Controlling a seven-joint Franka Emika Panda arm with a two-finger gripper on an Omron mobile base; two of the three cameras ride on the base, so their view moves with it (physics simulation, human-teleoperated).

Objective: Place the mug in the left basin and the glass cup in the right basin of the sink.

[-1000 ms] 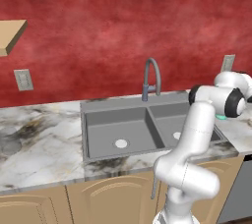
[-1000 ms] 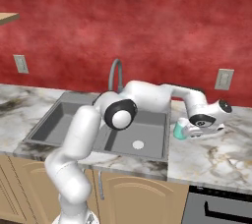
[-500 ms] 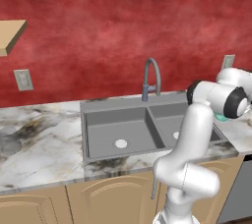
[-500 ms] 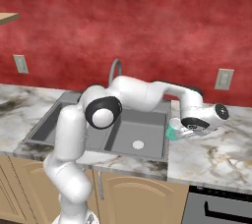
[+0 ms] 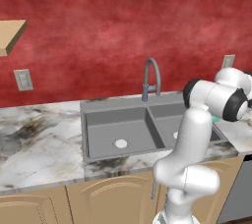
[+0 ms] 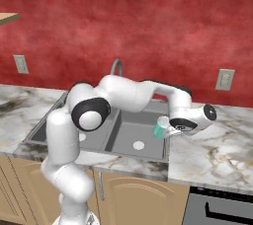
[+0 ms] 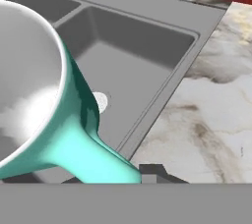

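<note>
The teal mug (image 6: pixel 160 128) hangs tilted over the right rim of the dark grey sink (image 6: pixel 143 159), above the edge of the right basin (image 6: pixel 136 137). My gripper (image 6: pixel 171 130) is shut on its handle. In the hand view the mug (image 7: pixel 59 120) looms at the left with its pale inside showing. Its handle runs down into the gripper (image 7: pixel 142 175), and the right basin (image 7: pixel 128 66) with its white drain lies behind. A sliver of the mug (image 5: pixel 215 119) peeks past the arm. The left basin (image 5: pixel 117 130) holds nothing. The glass cup is out of view.
The arched grey tap (image 5: pixel 152 76) stands behind the divider. Marble counter (image 6: pixel 212 145) runs right of the sink and also to its left (image 5: pixel 34 144). Wall outlets (image 6: pixel 225 79) sit on the red wall. A wooden shelf (image 5: pixel 11 34) juts out at the upper left.
The arm has carried the mug leftward from over the right counter to the sink's right rim. The elbow has swung left in the right base view.
</note>
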